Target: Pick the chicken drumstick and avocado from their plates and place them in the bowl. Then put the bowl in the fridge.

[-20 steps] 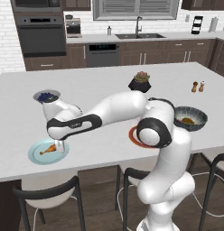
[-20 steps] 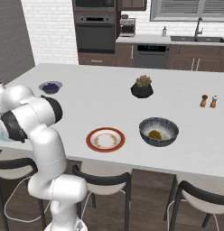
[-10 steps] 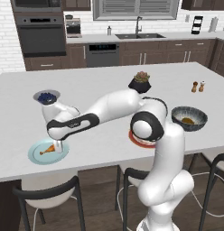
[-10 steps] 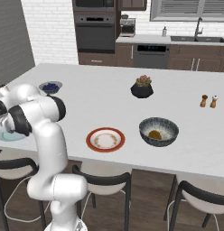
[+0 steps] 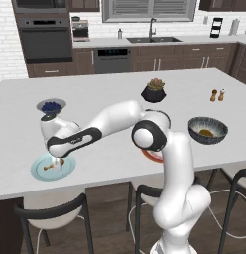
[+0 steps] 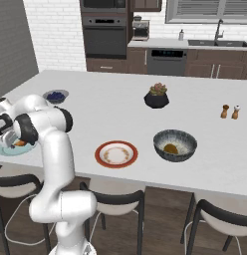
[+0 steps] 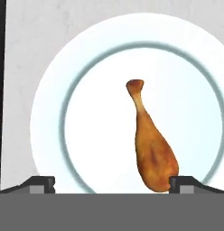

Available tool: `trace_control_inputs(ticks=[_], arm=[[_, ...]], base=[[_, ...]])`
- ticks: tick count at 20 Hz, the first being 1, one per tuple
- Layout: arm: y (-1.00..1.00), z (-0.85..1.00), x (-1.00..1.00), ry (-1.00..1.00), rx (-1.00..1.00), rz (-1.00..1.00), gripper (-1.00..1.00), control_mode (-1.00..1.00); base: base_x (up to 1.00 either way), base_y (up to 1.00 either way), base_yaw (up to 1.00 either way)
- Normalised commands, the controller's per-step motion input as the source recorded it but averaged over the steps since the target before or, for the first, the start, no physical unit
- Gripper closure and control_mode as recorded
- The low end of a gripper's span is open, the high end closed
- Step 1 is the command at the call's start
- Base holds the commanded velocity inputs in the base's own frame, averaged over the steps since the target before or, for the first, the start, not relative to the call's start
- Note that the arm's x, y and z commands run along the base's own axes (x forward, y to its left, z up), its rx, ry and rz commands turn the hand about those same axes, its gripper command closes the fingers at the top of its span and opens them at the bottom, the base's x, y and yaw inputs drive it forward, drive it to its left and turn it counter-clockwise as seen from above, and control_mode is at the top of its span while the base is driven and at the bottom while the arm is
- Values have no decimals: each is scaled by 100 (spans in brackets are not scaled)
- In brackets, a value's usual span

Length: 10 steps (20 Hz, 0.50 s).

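We're at the drumstick pick. Claw (image 7: 112, 182) hovers w/ jaws wide apart, nothing held, just above the chicken drumstick (image 7: 151, 144), which lies on the light blue plate (image 5: 39, 171) near the worktop's (image 5: 110, 94) front left edge. Avocado looks to be in the bowl (image 5: 208, 130) already. Next: shift sideways to center on the meat, drop, close.

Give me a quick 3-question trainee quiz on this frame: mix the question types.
1. True or false: the gripper has closed on the chicken drumstick.
2. Which plate holds the drumstick: A) light blue plate B) orange-rimmed plate?
3. Fill in: a dark lump already lies in the patterned ____.

Key: 1 false, jaws open above it; 2 A; 3 bowl.
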Motion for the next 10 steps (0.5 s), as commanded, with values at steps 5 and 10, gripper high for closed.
trace_control_inputs(ticks=[5, 10], arm=[[10, -25, 26, 0, 0, 0, -100, -100], [0, -27, 27, 0, 0, 2, -100, -100]], base=[[0, 0, 0], [0, 0, 0]])
